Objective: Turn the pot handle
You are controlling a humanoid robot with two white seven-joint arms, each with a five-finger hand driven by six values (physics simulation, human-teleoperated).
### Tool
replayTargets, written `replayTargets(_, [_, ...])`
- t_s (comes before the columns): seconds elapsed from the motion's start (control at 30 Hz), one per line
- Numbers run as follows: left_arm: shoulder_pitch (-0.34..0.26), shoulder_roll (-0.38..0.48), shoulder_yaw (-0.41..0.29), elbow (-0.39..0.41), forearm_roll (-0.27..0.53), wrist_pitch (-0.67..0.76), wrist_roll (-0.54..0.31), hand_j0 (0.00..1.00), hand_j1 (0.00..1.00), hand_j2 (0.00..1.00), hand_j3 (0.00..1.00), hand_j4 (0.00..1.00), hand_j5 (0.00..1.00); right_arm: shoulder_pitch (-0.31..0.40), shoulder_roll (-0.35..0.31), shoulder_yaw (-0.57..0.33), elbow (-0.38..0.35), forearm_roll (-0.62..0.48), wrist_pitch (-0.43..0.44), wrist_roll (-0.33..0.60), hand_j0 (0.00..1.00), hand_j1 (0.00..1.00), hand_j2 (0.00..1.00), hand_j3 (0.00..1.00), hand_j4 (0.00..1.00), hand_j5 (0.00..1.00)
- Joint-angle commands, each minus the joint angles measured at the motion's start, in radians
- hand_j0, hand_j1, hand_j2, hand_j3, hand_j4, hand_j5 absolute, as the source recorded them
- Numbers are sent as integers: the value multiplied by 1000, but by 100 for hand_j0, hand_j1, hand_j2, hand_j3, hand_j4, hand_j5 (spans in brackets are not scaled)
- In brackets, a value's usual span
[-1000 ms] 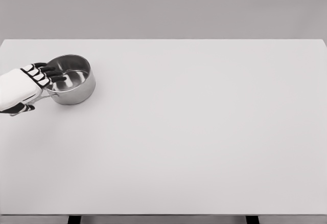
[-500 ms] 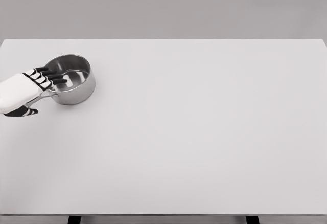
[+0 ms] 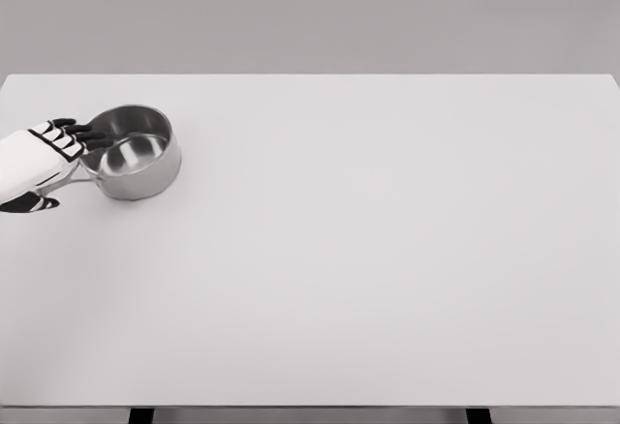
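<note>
The small, round, polished steel pot (image 3: 136,153) sits near the far left corner of the wide white table (image 3: 387,250), upright, with its thin metal handle (image 3: 79,179) pointing out toward the left edge, slightly toward you. Your white left hand with black fingertips (image 3: 44,158) lies over that handle, just beside the pot's rim; the dark fingers (image 3: 82,136) reach over the near-left part of the rim and the thumb shows below the handle. You cannot tell from this view whether the fingers are actually clamped on the handle or only resting above it, so treat the grip as unconfirmed.

To turn the handle well:
1. Settle the fingers and thumb on opposite sides of the handle before you apply any force.
2. Sweep the hand in an arc centred on the pot's middle, not in a straight push, so the pot spins in place instead of sliding.
3. Keep the pressure low and level; a smooth steel base on this table will probably skid or tip if you lever upward.

The right hand is out of view.
</note>
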Motion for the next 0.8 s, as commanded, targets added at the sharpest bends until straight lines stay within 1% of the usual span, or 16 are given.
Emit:
replayTargets(0.0, [0,0,0,7,6,1,0,100,100,100,100,100,100,0,0,-1,0,0,0,0,100,100,100,100,100,100])
replayTargets(0.57, [-32,2,-1,58,8,1,0,100,100,100,100,100,100,0,0,-1,0,0,0,0,100,100,100,100,100,100])
replayTargets(0.77, [-63,-4,-3,93,8,1,0,100,100,100,100,100,100,0,0,1,0,0,0,0,100,100,100,100,100,100])
